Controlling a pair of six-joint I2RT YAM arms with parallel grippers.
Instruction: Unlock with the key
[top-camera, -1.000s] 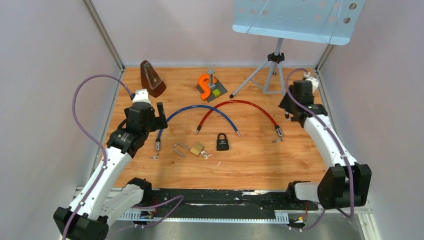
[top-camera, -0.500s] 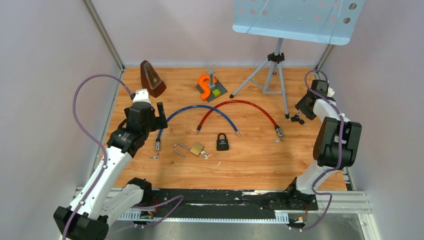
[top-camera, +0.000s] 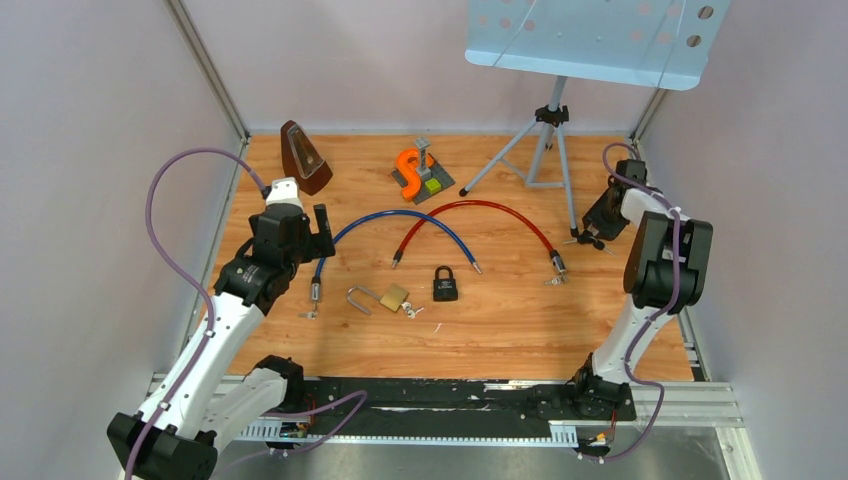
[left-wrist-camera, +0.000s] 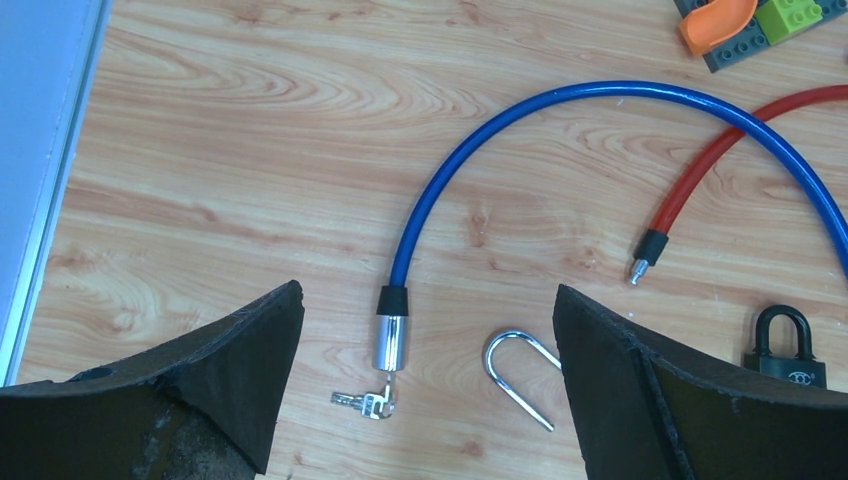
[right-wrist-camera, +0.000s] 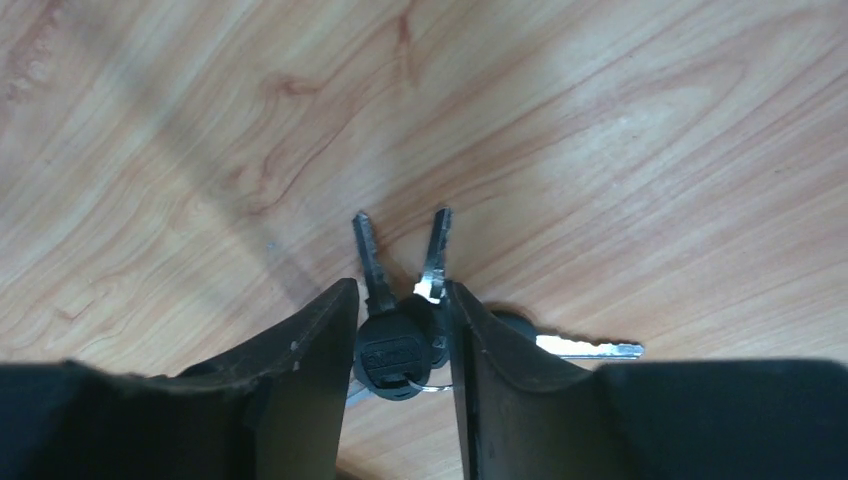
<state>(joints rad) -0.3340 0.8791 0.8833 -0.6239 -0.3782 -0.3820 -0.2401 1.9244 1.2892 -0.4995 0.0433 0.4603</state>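
Folding back on itself over the last second, the right arm has brought the right gripper (right-wrist-camera: 400, 300) down from above the boards onto the key bunch (right-wrist-camera: 392, 352). The bunch lies well off to the right of the black padlock (top-camera: 445, 284) and slightly farther from the arm bases than it, past the red cable (top-camera: 480, 206). The bunch lay in plain sight half a second ago; from above it is still largely in view at the fingertips, which suggests the pick-up of the keys is in hand rather than done. In the right wrist view the two dark fingers (right-wrist-camera: 300, 380) stand narrowly apart on either side of the black key heads. Two shanks fan out ahead of the tips and a third blade pokes out sideways behind the right finger. The gap is nearly filled by the heads, but I cannot tell whether the pads are already pinching them or only closing in. The bunch looks to be resting flat on the table (top-camera: 500, 330). The black padlock sits shackle-closed and untouched, so the unlocking itself is all yet to come. The left gripper (left-wrist-camera: 428, 292) has not moved, hanging to the left of the black padlock with its jaws spread wide above the blue cable (left-wrist-camera: 600, 90).
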